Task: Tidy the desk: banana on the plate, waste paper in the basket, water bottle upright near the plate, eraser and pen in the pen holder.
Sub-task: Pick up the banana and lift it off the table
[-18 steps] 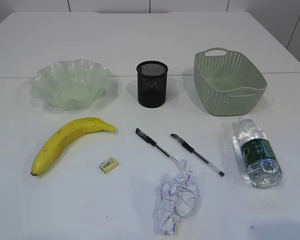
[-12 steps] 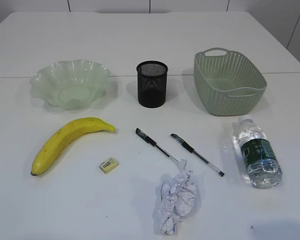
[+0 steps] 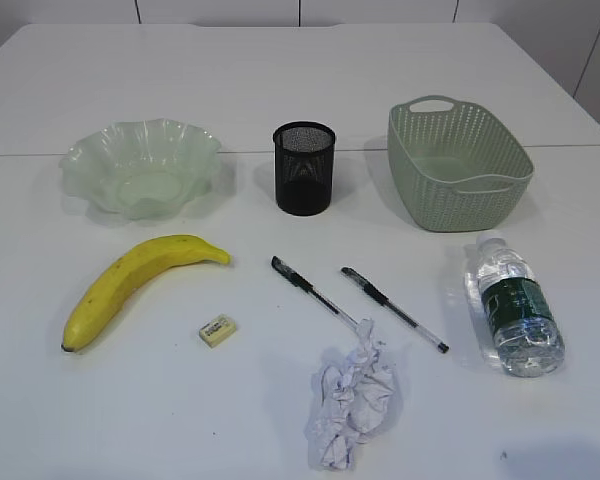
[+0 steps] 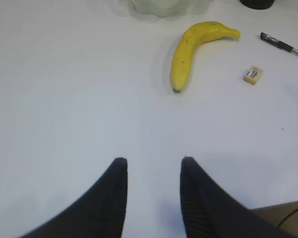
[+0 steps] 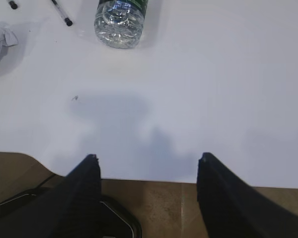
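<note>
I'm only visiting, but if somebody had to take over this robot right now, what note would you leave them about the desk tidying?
Left gripper: jaws open, empty, above bare table short of the banana.
Right gripper: jaws open wide, empty, at the table's near edge.
Plate, pen holder and basket stand along the back; nothing shows in plate or basket.
Eraser, two pens and waste paper lie in front; the water bottle lies on its side near the basket.
Done: nothing.
Left: banana to plate, paper to basket, bottle upright by the plate, eraser and pens into the holder.
</note>
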Motion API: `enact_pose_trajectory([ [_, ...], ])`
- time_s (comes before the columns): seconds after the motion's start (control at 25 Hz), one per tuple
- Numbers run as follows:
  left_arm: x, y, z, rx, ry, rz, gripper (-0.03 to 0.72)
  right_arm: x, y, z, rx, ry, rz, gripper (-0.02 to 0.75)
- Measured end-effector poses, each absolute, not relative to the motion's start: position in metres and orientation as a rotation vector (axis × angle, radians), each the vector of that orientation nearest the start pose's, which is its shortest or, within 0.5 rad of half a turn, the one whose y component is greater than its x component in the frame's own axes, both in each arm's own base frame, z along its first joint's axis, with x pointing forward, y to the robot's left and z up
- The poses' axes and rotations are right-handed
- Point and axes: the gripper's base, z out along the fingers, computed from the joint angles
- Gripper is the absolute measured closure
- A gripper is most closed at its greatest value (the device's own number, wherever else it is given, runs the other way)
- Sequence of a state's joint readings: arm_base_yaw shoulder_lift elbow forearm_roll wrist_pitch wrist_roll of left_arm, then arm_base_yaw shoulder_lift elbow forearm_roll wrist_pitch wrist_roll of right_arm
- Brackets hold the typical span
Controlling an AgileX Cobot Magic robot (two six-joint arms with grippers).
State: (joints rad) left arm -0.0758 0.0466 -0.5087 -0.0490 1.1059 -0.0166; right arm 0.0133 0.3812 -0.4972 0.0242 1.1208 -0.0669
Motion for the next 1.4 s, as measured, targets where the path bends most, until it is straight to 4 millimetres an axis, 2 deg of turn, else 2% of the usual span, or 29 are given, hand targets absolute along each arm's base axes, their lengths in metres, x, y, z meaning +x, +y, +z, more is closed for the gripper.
enact_pose_trajectory([
  [1.4,-0.0006,-0.0039,0.2798,0.064,2.098,-0.115,0.445,0.0485,0.0026,0.2636,-0.096,2.488,0.009,0.272],
])
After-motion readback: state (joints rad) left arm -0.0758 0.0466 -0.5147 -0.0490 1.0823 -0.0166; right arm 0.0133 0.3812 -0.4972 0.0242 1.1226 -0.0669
